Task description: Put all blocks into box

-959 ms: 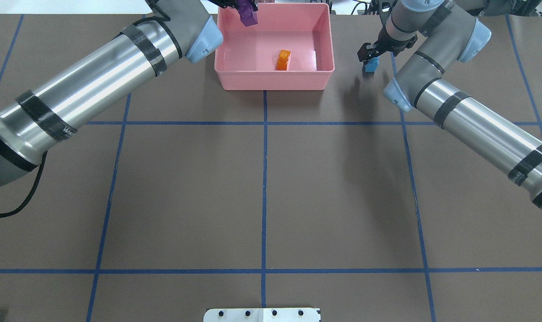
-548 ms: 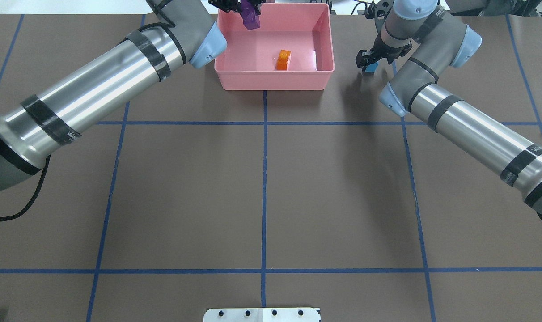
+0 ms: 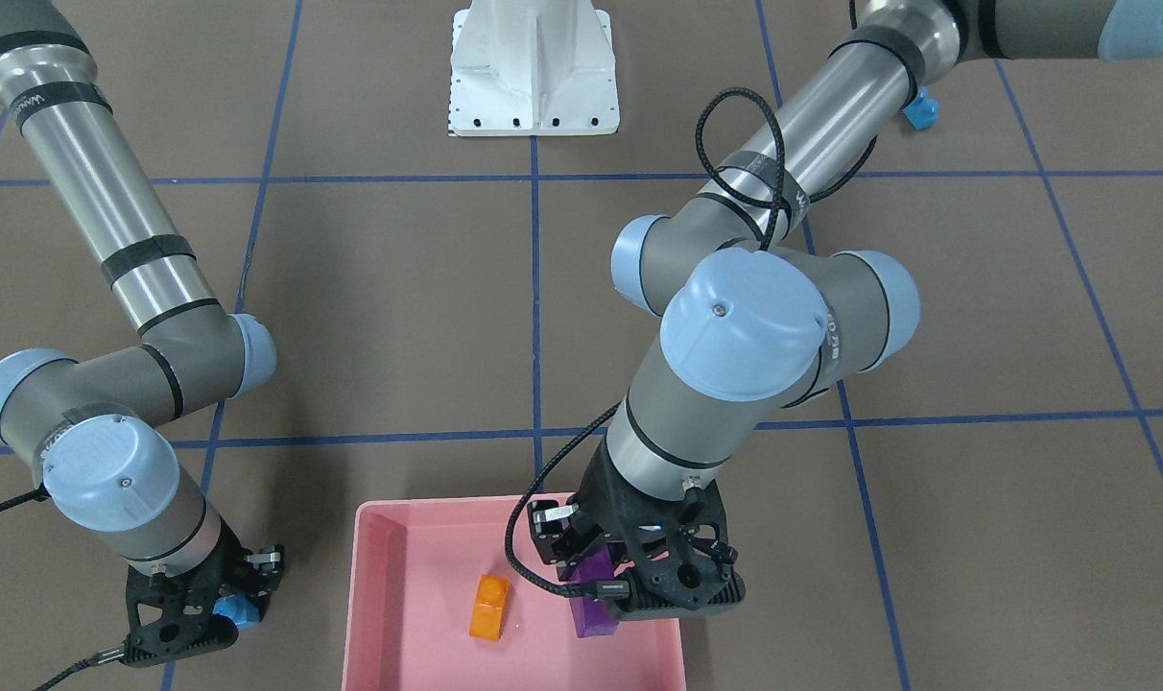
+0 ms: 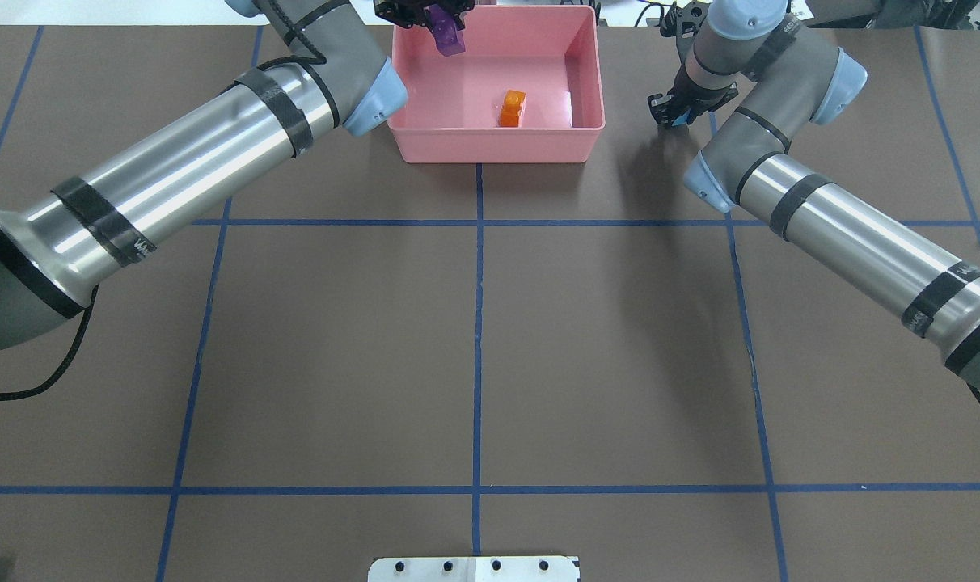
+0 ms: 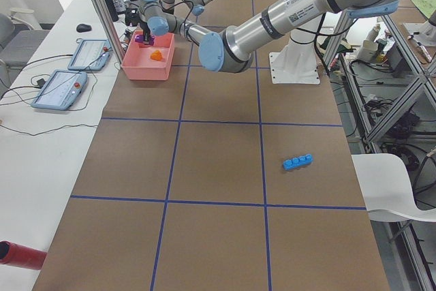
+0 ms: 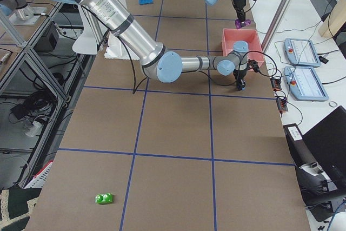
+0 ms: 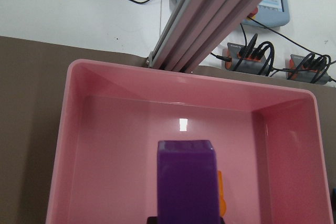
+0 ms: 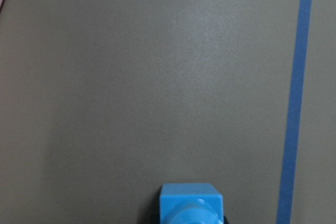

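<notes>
Worktop (image 4: 336,347): brown with a blue tape grid. The box (image 4: 490,147) sits top centre of the overhead frame, between the two arms.

- **Left claw** (image 3: 596,590): over the upper-left part of the box, clamped on the purple block (image 4: 448,36). The block hangs end-down inside the rim line. The wrist view suggests it's clear of the floor.
- **Right claw** (image 4: 674,113): just right of the box, low over the worktop, narrow around the small blue block (image 8: 190,203). Reads as gripped, but I can't tell if it's off the surface.
- **Long blue block** (image 5: 298,162): loose on the worktop, lower right of the left-side view, well away from the box.
- **Green block** (image 6: 102,198): loose too, lower left of the right-side view.
- **Orange block** (image 4: 512,108): in the box, lower right of its floor in the overhead frame.

My read of the step is purple drop-off, with small blue just picked. That makes one block in, two in claws and two to fetch.

Next:
1. Left claw only needs to open, then lift straight out.
2. Right claw must rise above the wall, cross left over it and release.
3. Stagger the two moves so the claws don't crowd the box.
</notes>
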